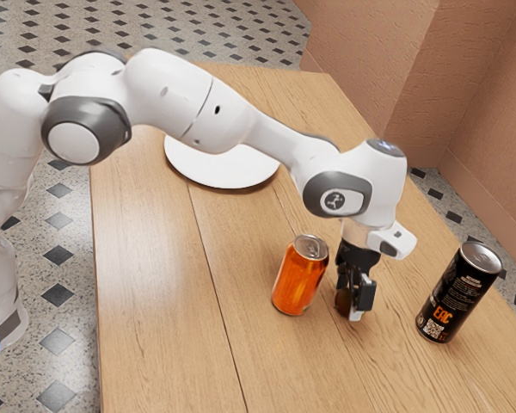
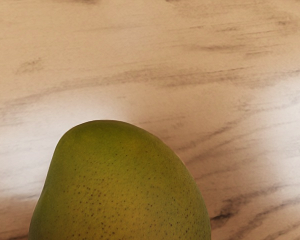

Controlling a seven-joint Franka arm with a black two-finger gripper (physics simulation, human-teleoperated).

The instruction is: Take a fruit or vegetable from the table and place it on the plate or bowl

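A green-yellow speckled fruit (image 2: 122, 185), shaped like a pear or mango, lies just under my hand in the wrist view, with bare wood around it. In the exterior view only a dark sliver of the fruit (image 1: 341, 301) shows between the black fingers, low over the table. My gripper (image 1: 354, 299) points straight down and is shut on the fruit from two sides. The white plate (image 1: 219, 168) lies toward the table's far end, partly hidden behind my forearm.
An orange soda can (image 1: 299, 275) stands upright just to the exterior view's left of the gripper, very close. A black can (image 1: 457, 292) stands to the right, further off. Walls rise behind the table's right side.
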